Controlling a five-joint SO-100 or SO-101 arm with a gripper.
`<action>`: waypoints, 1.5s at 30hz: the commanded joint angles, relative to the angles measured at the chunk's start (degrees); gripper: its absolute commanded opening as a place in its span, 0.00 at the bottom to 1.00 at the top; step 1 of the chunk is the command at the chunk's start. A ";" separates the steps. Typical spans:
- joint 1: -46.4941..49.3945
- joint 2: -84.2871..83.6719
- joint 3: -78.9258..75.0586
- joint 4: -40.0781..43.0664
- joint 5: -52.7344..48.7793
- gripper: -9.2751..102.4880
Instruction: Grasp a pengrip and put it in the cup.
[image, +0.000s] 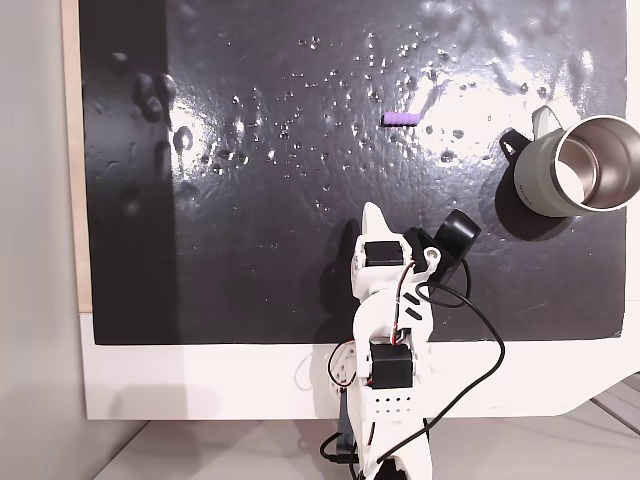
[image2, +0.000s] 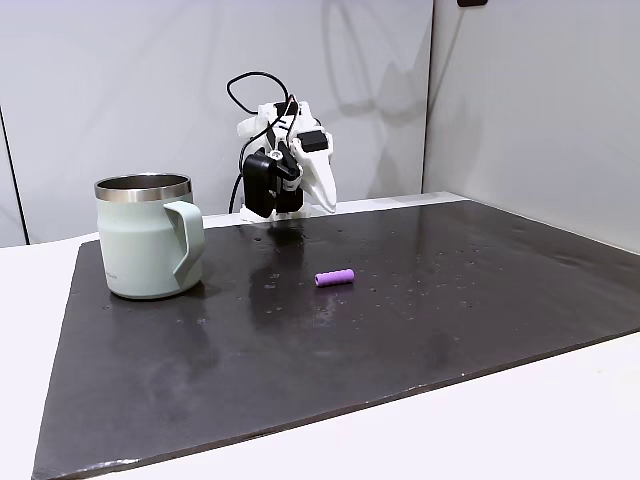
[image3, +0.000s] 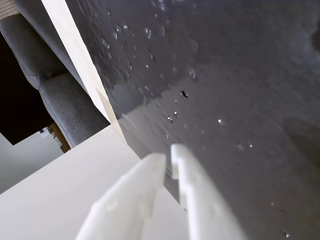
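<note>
Worktop (image: 200, 370) white, carrying a black mat (image: 250, 250) with glossy dimples. Cup (image: 580, 165) stands upright on the mat, well to the right of the pincer (image: 373, 210) in the fixed view from above, handle facing the mat's middle. Pincer clenched, fingers nearly touching in the wrist view (image3: 167, 160), gripping nothing. Pengrip (image: 400, 118) lies flat on the mat, beyond the pincer tip, apart from it.
</note>
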 joint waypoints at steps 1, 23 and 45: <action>-0.97 0.62 1.14 -1.93 0.00 0.08; -2.72 -47.37 -58.71 14.50 -4.92 0.24; 6.33 -102.22 -101.87 27.86 -8.79 0.36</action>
